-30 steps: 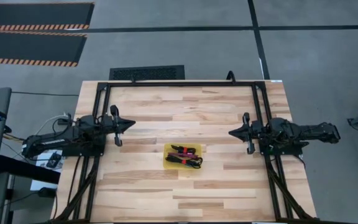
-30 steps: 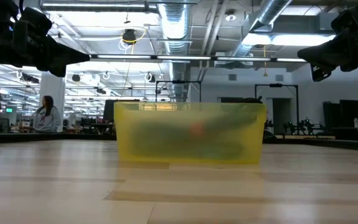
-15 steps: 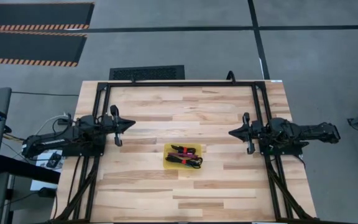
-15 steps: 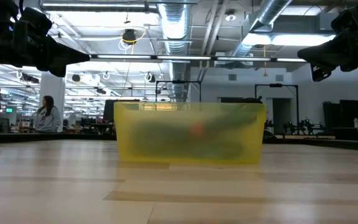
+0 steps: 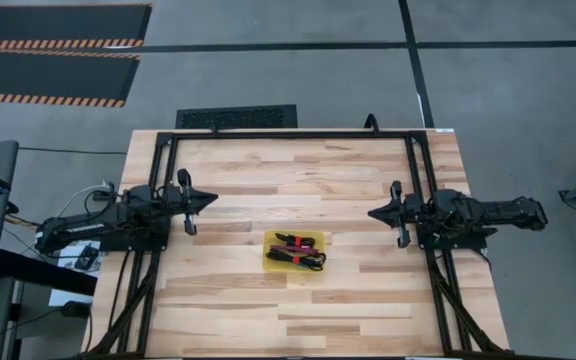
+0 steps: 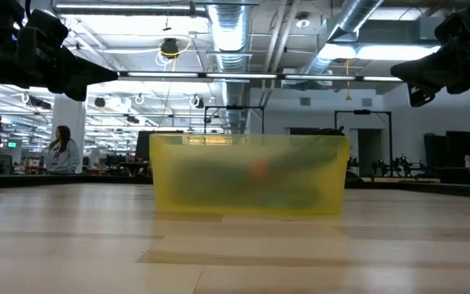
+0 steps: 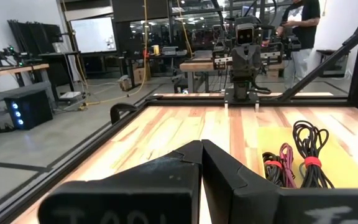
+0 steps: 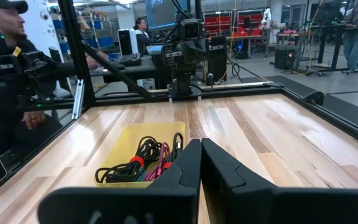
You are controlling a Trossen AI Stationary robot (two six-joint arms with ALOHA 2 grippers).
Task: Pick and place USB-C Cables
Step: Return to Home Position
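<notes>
We see cables (image 5: pixel 300 252) in tray (image 5: pixel 269 259); homing step, we judge. Left claw (image 5: pixel 211 200), right claw (image 5: pixel 373 213) closed, empty; next, just park.

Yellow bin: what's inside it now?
The yellow bin holds bundled USB-C cables: black ones with red bands and a magenta one. They overlap, so whatever lies under them is hidden.

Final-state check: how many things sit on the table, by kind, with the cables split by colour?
Yellow bin: 1
Black cables with a red band: 2 that can be told apart, both in the bin
Magenta cable: 1, in the bin
Total: 4; the tangle may hide more.
</notes>
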